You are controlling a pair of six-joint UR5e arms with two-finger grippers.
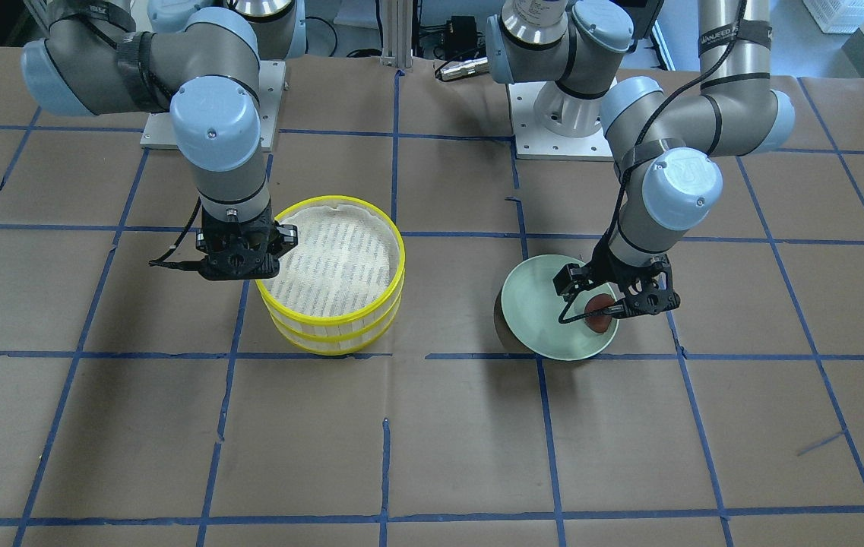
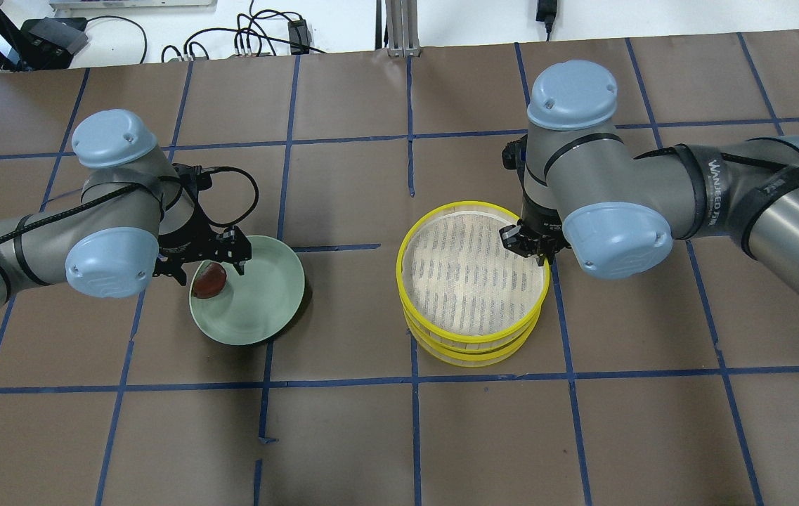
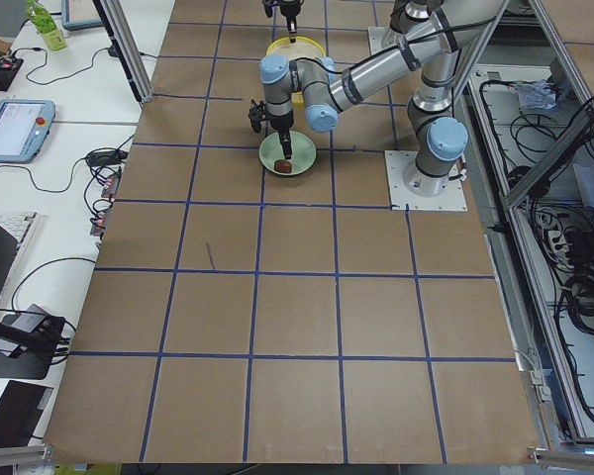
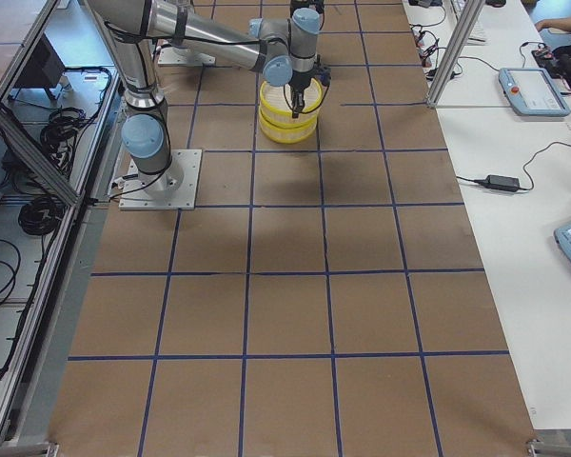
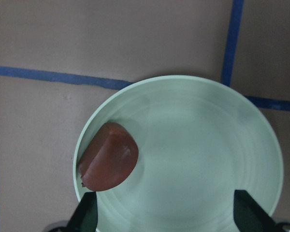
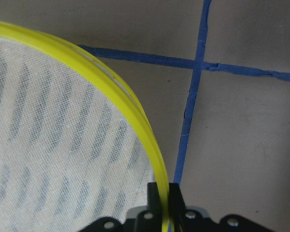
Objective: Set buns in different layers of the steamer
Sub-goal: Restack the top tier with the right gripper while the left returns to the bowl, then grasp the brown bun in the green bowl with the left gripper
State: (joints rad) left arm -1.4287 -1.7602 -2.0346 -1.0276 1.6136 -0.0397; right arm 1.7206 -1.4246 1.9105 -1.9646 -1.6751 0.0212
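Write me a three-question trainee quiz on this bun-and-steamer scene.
1. True or false: the reddish-brown bun lies on the pale green plate.
2. What does the right end effector grip? A) the plate. B) the rim of the top steamer layer. C) a white bun.
3. Fill in: above the plate, the fingers of the left end effector stand ___.

Key: 1 true; 2 B; 3 open.
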